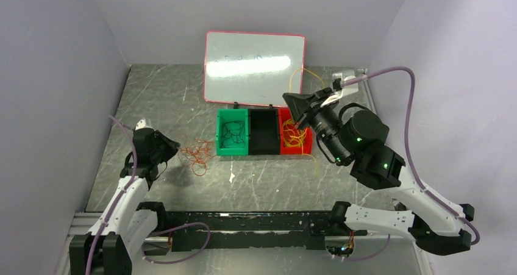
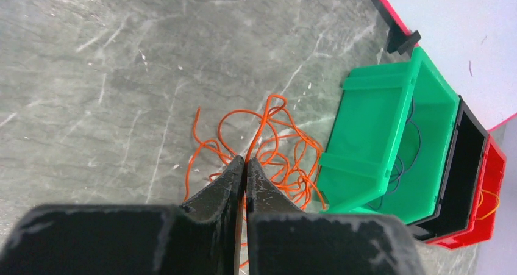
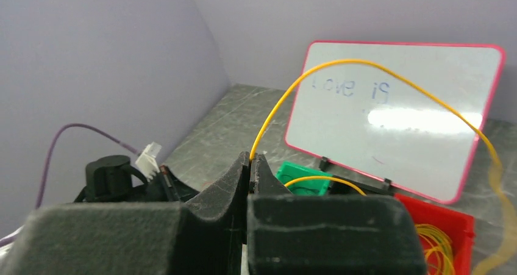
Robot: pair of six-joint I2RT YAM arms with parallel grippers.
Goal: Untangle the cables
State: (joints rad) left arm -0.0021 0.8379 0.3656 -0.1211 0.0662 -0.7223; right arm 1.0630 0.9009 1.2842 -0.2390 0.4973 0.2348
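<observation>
The untangling was judged far from done: a strand of the orange cables (image 2: pixel 286 165) heaped just ahead was clamped in the left pincer (image 2: pixel 245 165), a yellow cable (image 3: pixel 347 60) in the right pincer (image 3: pixel 251 162), above the tangle-filled red bin (image 3: pixel 439 213).

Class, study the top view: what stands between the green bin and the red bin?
A black bin stands between the green bin and the red bin, all three in one row. The top view shows this plainly.
</observation>
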